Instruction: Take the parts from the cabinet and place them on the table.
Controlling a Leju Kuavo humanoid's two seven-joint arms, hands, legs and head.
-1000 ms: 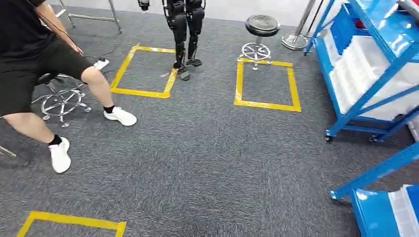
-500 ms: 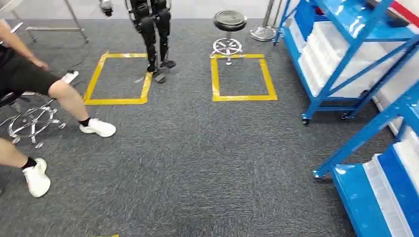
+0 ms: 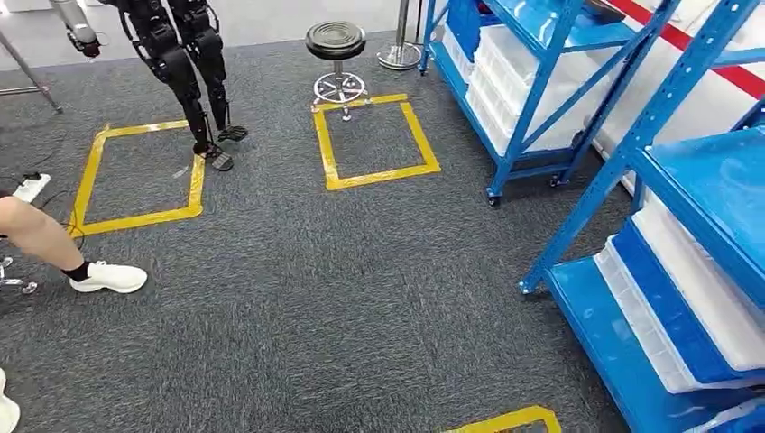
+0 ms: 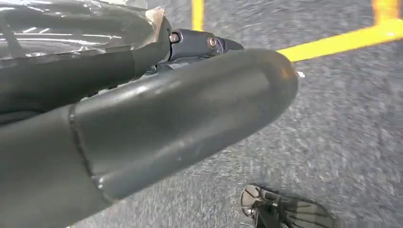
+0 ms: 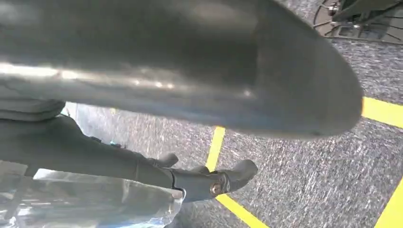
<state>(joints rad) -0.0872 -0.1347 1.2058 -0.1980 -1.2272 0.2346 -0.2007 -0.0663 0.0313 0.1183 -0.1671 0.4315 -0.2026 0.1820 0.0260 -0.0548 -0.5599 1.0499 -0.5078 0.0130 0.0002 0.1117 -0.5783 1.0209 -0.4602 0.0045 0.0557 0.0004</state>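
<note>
Left hand [image 4: 157, 118]: thick grey thumb across the left wrist view, dark fingers [image 4: 199, 43] lying alongside it. Crinkled shiny film [image 4: 71, 28] lies close against the fingers. Whether the hand is spread, pressed together or holding that film, cannot tell. Past the thumb tip: grey carpet with a line of yellow tape [image 4: 332, 42].

Right hand [image 5: 190, 71]: grey thumb, dark fingers [image 5: 209, 183] reaching out beside it. The same kind of shiny film [image 5: 85, 204] sits against their base. Grip cannot be told. Beyond the fingertips: carpet and yellow tape [image 5: 214, 147].

Blue cabinet [image 3: 582, 207]: open metal rack in the head view, ahead and to the right. It has slanted posts and blue shelves carrying white bins [image 3: 713, 316]. Parts inside the bins cannot be made out.

Second blue rack [image 3: 536, 90]: farther off, on castors, also loaded with white bins [image 3: 505, 81].

Floor [image 3: 343, 289]: grey carpet marked with two yellow tape squares, one [image 3: 383, 177] just beside the farther rack and one [image 3: 135, 219] to its left.

Black stool [image 3: 336, 41]: stands at the far edge of the farther-rack square.

Another humanoid robot [image 3: 185, 63]: dark legs, feet at the corner of the left square.

Person: a bare leg [image 3: 36, 239] and a white shoe [image 3: 108, 277] at the left edge. A white power strip [image 3: 27, 188] lies near them.
</note>
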